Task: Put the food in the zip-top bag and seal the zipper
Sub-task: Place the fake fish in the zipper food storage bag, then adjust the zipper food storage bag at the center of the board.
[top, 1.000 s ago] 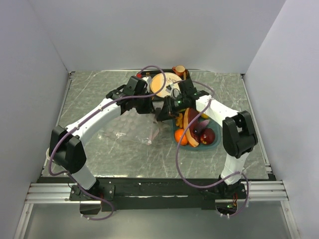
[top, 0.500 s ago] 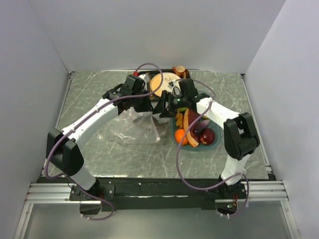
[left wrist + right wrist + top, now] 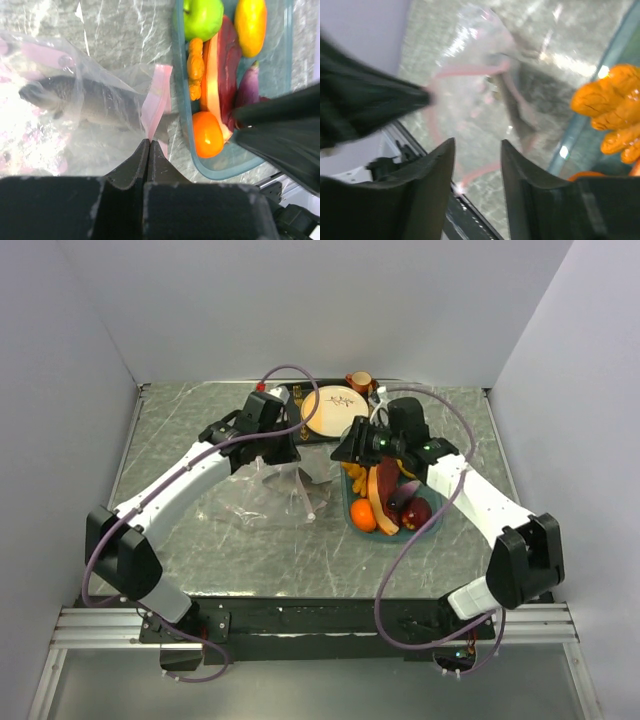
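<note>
while the left gripper [image 3: 149, 146] clamps the clear crinkly bag [image 3: 65, 145] by its pale pink zipper strip [image 3: 158, 97], the spread, empty right gripper [image 3: 477, 170] hangs nearer the toy foods [image 3: 207, 134].

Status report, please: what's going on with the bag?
Left gripper jaws shut on the zipper. Right gripper jaws open, empty. Grey fish inside the zip-top bag; other food in the teal tray. No obstruction seen.

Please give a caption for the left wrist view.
Left tool pinches the zip-top bag at its pink zipper; grey fish inside, teal tray of toy food alongside.
</note>
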Robot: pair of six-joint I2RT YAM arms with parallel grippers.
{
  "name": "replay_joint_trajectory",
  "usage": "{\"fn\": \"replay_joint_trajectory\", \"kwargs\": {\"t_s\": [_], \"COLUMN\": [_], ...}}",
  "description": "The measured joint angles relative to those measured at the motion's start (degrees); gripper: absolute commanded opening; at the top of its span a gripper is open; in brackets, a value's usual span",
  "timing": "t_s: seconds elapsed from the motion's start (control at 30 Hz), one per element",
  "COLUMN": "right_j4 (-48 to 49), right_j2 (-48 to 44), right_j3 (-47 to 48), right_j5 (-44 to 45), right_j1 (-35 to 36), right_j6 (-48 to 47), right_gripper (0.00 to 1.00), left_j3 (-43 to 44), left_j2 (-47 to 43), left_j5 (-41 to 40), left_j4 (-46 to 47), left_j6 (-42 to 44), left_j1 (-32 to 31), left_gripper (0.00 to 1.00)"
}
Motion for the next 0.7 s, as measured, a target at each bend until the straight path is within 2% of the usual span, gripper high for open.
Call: {"fn": "replay_joint_trajectory", "kwargs": {"t_s": [0.27,0.53,0.7], "right_j4": [-2.75,-2.97,-2.43], "right_j2": [8.39,13.16,16.87], "right_j3": [0.22,0.98,3.80], "right_j5": [0.57,-1.31,-2.80], "right_j1": [0.00,0.00,0.00], "right_j6": [-5.51,-6.99,-7.08], "right_gripper": [0.50,0.52,0.46], "left_j3": [-0.42,-0.44,-0.44], "left_j2": [-1.07,-1.07,-1.07], "left_j5": [0.04,0.02,0.02], "left_j4": [1.09,1.05,1.05], "left_j6": [-0.44,-0.39,-0.39], "left_j1": [0.35,0.37,0.35], "left_gripper": [0.01,0.01,0.01]}}
